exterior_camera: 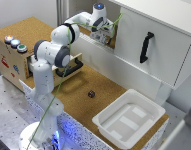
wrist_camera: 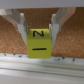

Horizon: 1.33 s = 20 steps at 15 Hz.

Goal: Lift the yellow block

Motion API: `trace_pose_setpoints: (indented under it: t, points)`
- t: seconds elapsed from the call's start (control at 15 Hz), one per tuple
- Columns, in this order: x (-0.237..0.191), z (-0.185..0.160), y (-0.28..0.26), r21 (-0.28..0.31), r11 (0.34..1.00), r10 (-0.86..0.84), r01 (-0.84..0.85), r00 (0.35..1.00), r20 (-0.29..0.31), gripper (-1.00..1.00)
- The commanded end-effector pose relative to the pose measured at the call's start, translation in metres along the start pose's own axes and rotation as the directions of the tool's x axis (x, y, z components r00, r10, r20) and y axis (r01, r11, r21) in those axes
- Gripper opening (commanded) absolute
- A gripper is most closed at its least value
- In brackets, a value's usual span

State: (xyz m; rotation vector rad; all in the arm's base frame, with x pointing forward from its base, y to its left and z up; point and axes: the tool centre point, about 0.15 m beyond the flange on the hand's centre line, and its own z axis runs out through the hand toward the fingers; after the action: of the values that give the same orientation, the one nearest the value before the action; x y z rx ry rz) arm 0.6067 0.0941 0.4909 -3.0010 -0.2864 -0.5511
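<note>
The arm reached far back over the cork-topped bench (exterior_camera: 102, 85), its gripper (exterior_camera: 106, 31) held up near the white ledge in front of the white cabinet (exterior_camera: 155, 45) at the rear of the scene. In the wrist view the gripper (wrist_camera: 39, 31) had the yellow block (wrist_camera: 40, 43) between its fingers (wrist_camera: 56, 25), the jaws clenched against the block's two sides near its upper part, with the block's lower edge close to a pale ledge or rail (wrist_camera: 42, 64); whether it had cleared that surface could not be told. To do the lift well, I judged the pull should go straight upward, slowly, with the squeeze kept even, since the grip sat high on the block and a sideways drag might have tipped or twisted it out. It also seemed wise to avoid swinging toward the cabinet door and its black handle (exterior_camera: 146, 46) nearby. As for markings, the block's facing side carried a black character that read like an "N" or a sideways "Z", and below it a short black bar. Nothing else legible showed: the wooden box (exterior_camera: 15, 57) at the exterior view's left bore coloured buttons (exterior_camera: 15, 43) and small stickers too blurred to read.
</note>
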Motion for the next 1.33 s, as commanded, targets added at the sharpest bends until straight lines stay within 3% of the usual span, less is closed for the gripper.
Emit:
trace_pose_setpoints:
  t: [0.0,0.33,0.73,1.0,1.27]
  points:
    - [-0.073,-0.015,0.005,0.041,0.995,0.09,-0.087,0.993,-0.082,-1.0]
    - [-0.111,-0.015,0.019,-0.002,0.978,0.208,-0.208,0.977,-0.053,-1.0]
    - [-0.165,-0.021,0.04,-0.107,0.924,0.366,-0.366,0.93,-0.029,-1.0]
    - [-0.206,-0.021,0.082,-0.174,0.883,0.442,-0.436,0.897,-0.004,-1.0]
    - [-0.238,-0.016,0.145,-0.192,0.857,0.49,-0.478,0.872,0.013,-1.0]
